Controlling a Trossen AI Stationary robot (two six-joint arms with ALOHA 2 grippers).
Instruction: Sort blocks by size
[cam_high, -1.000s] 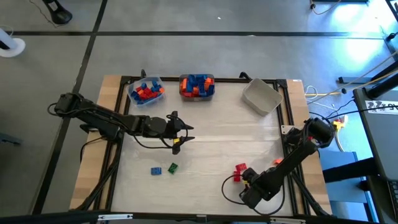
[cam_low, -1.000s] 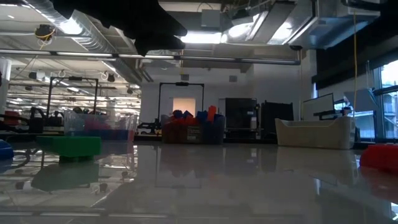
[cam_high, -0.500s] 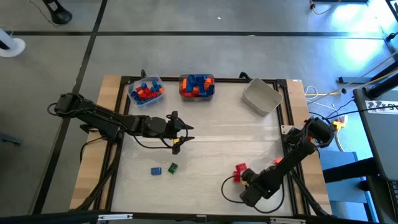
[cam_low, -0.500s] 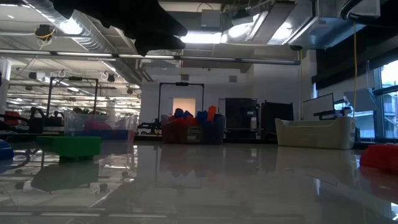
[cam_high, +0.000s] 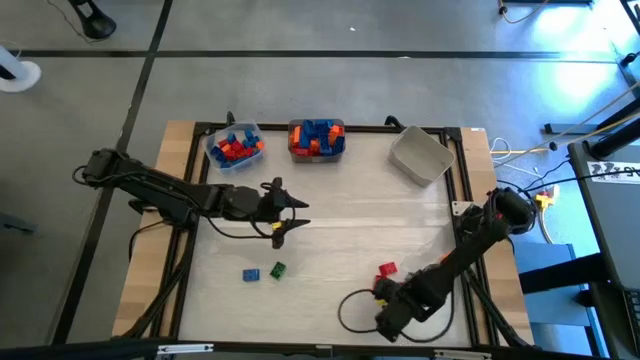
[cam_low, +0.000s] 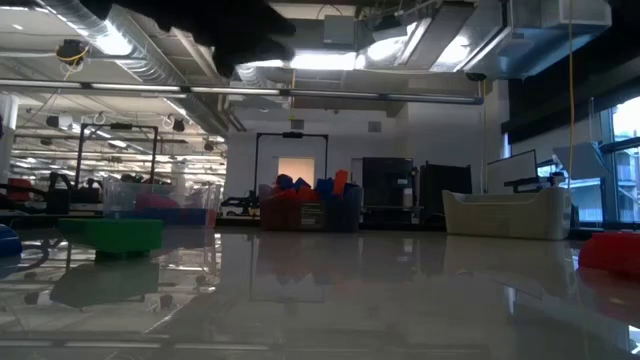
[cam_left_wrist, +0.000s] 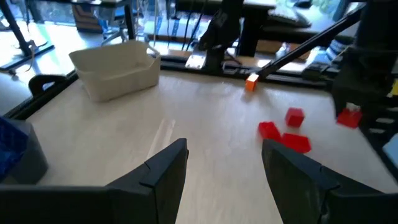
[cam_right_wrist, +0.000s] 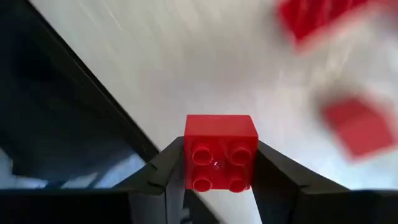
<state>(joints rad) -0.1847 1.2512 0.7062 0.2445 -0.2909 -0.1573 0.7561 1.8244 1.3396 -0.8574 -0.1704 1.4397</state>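
Note:
My right gripper (cam_high: 382, 290) stands near the table's front edge, shut on a red four-stud block (cam_right_wrist: 219, 158). Two or three more red blocks (cam_high: 386, 268) lie on the table just beyond it, blurred in the right wrist view (cam_right_wrist: 357, 127). My left gripper (cam_high: 285, 212) hovers open over the table's middle left, its fingers (cam_left_wrist: 165, 168) with nothing between them. A blue block (cam_high: 250, 274) and a green block (cam_high: 278, 269) rest flat on the table near the front left. The low view shows the green block (cam_low: 110, 235) close by. My right gripper pinches the red block between its two fingers, on two opposite side walls (cam_right_wrist: 186, 163). The fingers come steeply from above. The block's studded top faces the wrist camera. In the left wrist view the block (cam_left_wrist: 349, 116) hangs clear of the table.
Along the far edge stand a clear bin (cam_high: 235, 145) of red and blue blocks, a second bin (cam_high: 317, 138) of blue and orange blocks, and a grey-white bin (cam_high: 420, 155) at the far right. An orange piece (cam_left_wrist: 252, 82) sits by the right frame.
My right gripper has swung a little toward the table's left and near edge and has risen. One small red block has gone with it, away from the red ones that stay on the table.

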